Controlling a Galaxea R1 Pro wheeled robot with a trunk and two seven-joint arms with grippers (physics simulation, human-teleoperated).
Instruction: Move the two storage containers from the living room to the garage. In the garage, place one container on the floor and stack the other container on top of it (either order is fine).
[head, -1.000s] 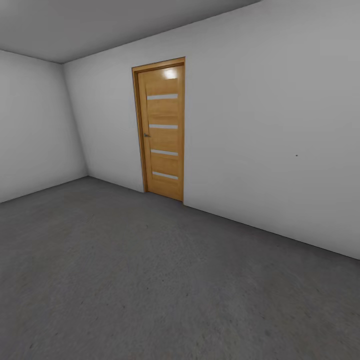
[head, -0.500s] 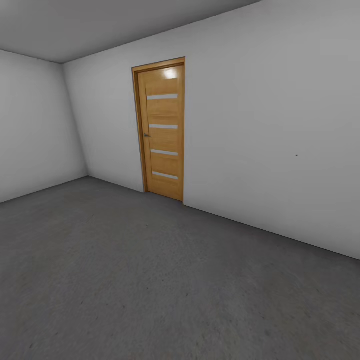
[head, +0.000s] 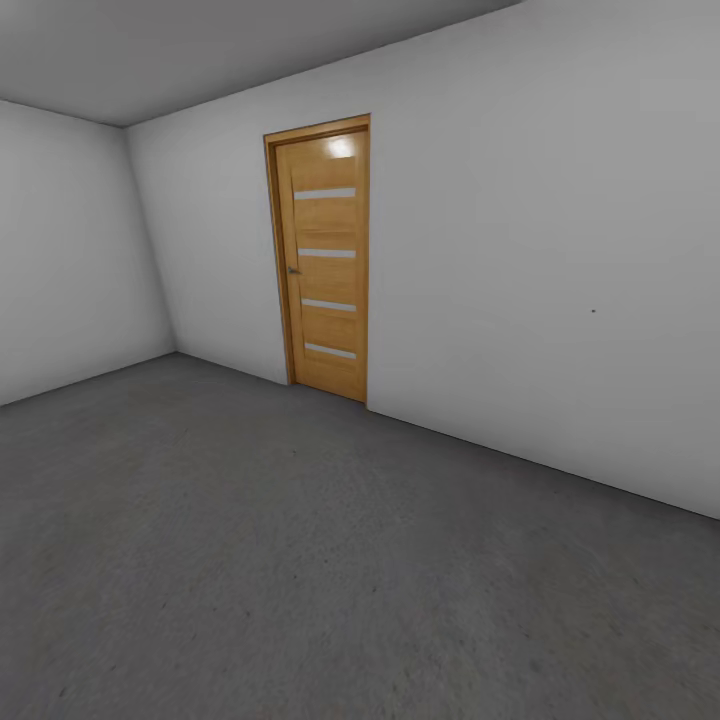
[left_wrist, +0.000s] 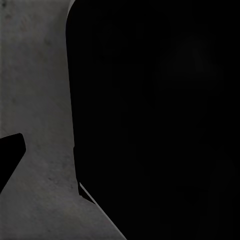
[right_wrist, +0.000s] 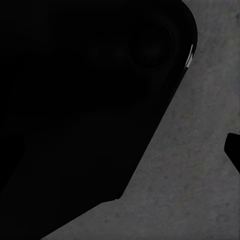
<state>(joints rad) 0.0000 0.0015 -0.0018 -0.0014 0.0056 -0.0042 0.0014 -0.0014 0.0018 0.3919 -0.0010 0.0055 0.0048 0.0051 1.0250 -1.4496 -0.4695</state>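
Garage floor (head: 300, 560) bare grey concrete; orange-wood door (head: 325, 262) shut in the white wall (head: 540, 260). Wrist views — dark robot body over concrete beneath each claw; jaw opening and any hold cannot be told.

The floor (head: 300, 560) is dark grey and rough, like concrete. It runs back to the white walls (head: 540, 260) and the orange wood door (head: 328, 262). The wrist views show the same grey ground (left_wrist: 35, 100).
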